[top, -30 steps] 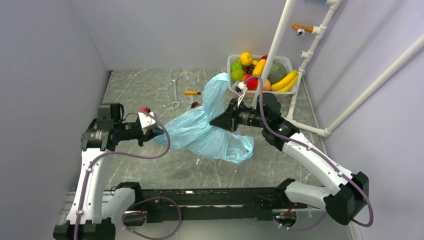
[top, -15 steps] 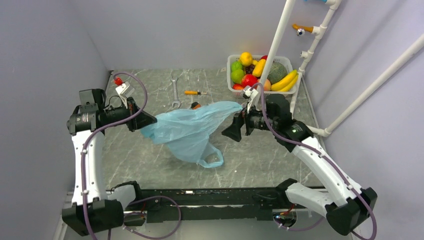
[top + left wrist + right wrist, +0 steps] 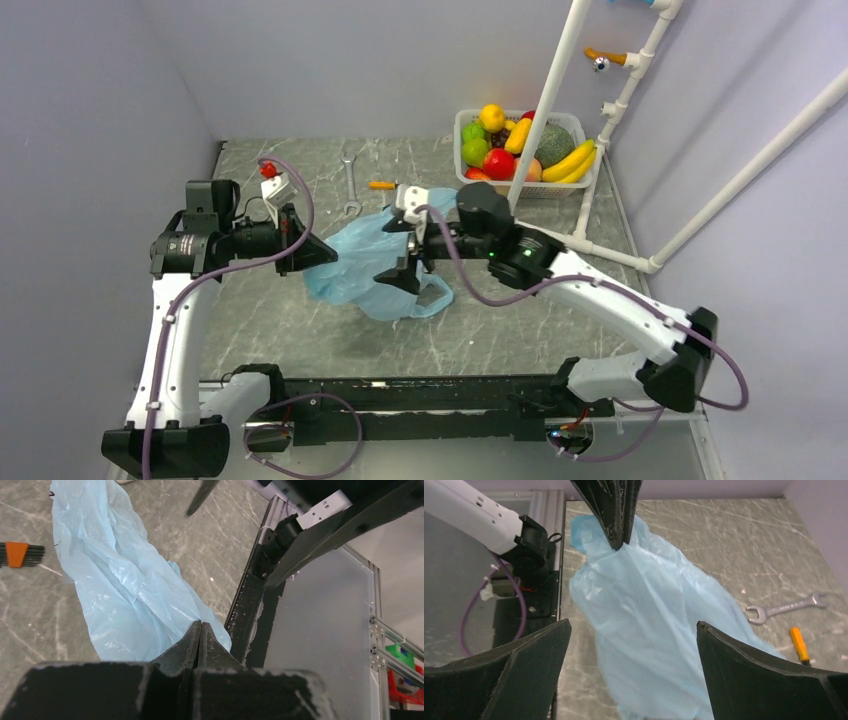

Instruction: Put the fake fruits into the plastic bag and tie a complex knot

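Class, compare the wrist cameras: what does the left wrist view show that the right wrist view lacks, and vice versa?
Left wrist only: small green and red parts off to the side, unidentifiable. Right wrist only: the wrench, the screwdriver, and the right pincer wide open. Both: the plastic bag over the marble table, pinched in the shut left pincer.

Readable text: none in any view.
plastic bag (image 3: 355, 262): plain light blue where it shows; one tiny dark speck near its top edge in the left wrist view, not legible.
white tag (image 3: 278, 187): too small to read in the top view.
wrench (image 3: 786, 606): no stamp or size number can be made out.
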You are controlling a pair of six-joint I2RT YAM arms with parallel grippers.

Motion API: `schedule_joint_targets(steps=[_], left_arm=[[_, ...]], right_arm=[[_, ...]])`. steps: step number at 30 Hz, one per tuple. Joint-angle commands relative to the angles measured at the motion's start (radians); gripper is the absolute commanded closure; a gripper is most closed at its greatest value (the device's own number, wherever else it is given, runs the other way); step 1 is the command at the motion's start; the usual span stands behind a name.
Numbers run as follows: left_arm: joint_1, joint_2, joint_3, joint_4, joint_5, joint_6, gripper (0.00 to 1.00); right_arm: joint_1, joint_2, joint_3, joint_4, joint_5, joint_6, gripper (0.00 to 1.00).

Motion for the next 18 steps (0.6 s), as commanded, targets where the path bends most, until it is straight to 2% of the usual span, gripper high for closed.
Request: schedule_joint_targets(steps=[1, 5, 6, 9, 10, 11, 12, 13, 14, 15, 16, 18], left_arm=[[-0.049, 0.019, 0.062, -0.051, 0.048, 0.057, 1.0], [-0.086, 0.026, 0.08, -0.057, 0.064, 0.066, 1.0], [-0.087, 0.025, 0.086, -0.049, 0.076, 0.06, 1.0], [-0.088, 0.027, 0.126, -0.043, 0.111, 0.049, 1.0], [-0.081, 0.025, 0.137, -0.03, 0.115, 0.033, 1.0], [-0.062, 0.021, 0.144, -0.014, 0.115, 0.015, 1.0], [-0.034, 0.012, 0.147, 0.025, 0.106, -0.014, 0.97], [0.02, -0.001, 0.141, 0.068, 0.108, -0.047, 0.75], [0.085, -0.017, 0.131, 0.112, 0.12, -0.089, 0.44], [0.144, -0.035, 0.118, 0.156, 0.13, -0.128, 0.2], [0.187, -0.051, 0.113, 0.161, 0.137, -0.131, 0.03], [0.213, -0.068, 0.134, 0.047, 0.119, 0.015, 0.01]], right_arm=[[0.042, 0.08, 0.049, 0.164, -0.045, -0.175, 0.0], [0.07, 0.15, 0.034, 0.215, -0.086, -0.216, 0.01], [0.077, 0.161, 0.029, 0.211, -0.092, -0.214, 0.04], [0.088, 0.173, -0.003, 0.193, -0.074, -0.202, 0.54], [0.088, 0.168, -0.017, 0.183, -0.057, -0.201, 0.79], [0.088, 0.157, -0.035, 0.177, -0.037, -0.198, 0.98], [0.087, 0.141, -0.056, 0.18, -0.018, -0.183, 1.0], [0.081, 0.119, -0.077, 0.181, -0.008, -0.17, 1.0], [0.072, 0.095, -0.095, 0.185, -0.001, -0.159, 1.0], [0.06, 0.068, -0.114, 0.195, 0.009, -0.14, 1.0], [0.051, 0.041, -0.131, 0.207, 0.016, -0.12, 1.0], [0.034, 0.002, -0.149, 0.22, 0.033, -0.073, 1.0]])
